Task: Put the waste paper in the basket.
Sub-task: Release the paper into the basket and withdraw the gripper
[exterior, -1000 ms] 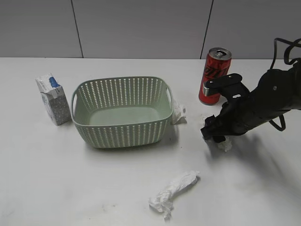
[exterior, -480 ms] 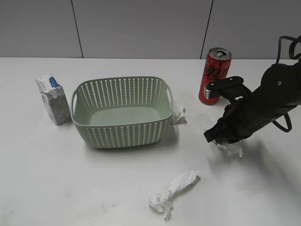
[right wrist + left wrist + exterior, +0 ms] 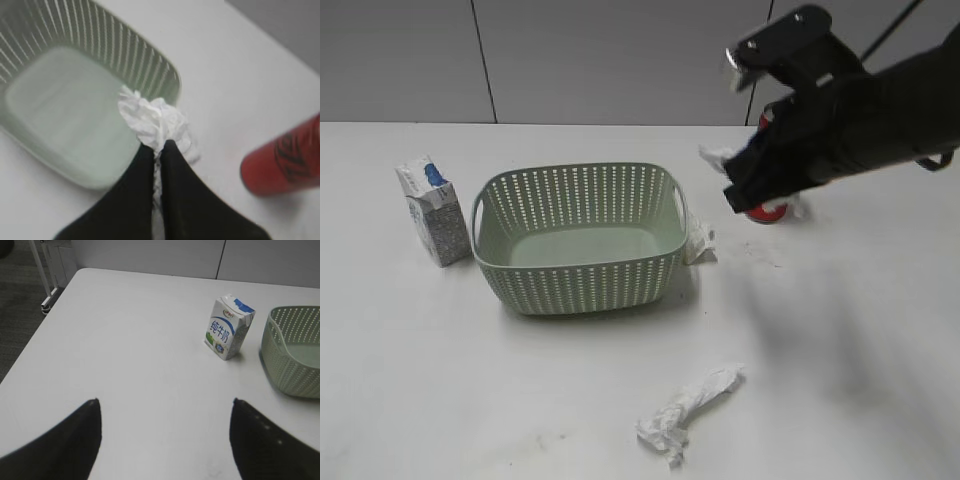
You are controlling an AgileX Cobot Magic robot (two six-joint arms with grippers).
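White surface point(image 3: 440, 380) carried the green basket point(image 3: 578, 238), its inside bare. The right hand point(image 3: 156, 150) pinched a crumpled waste paper point(image 3: 152, 120) in the air near the basket's right rim. Releasing well meant centring over the floor first. The left hand point(image 3: 165, 440) hung wide and idle. Two more wads point(image 3: 688, 402) lay outside.

Even bright light, soft shadows, right wrist view blurred
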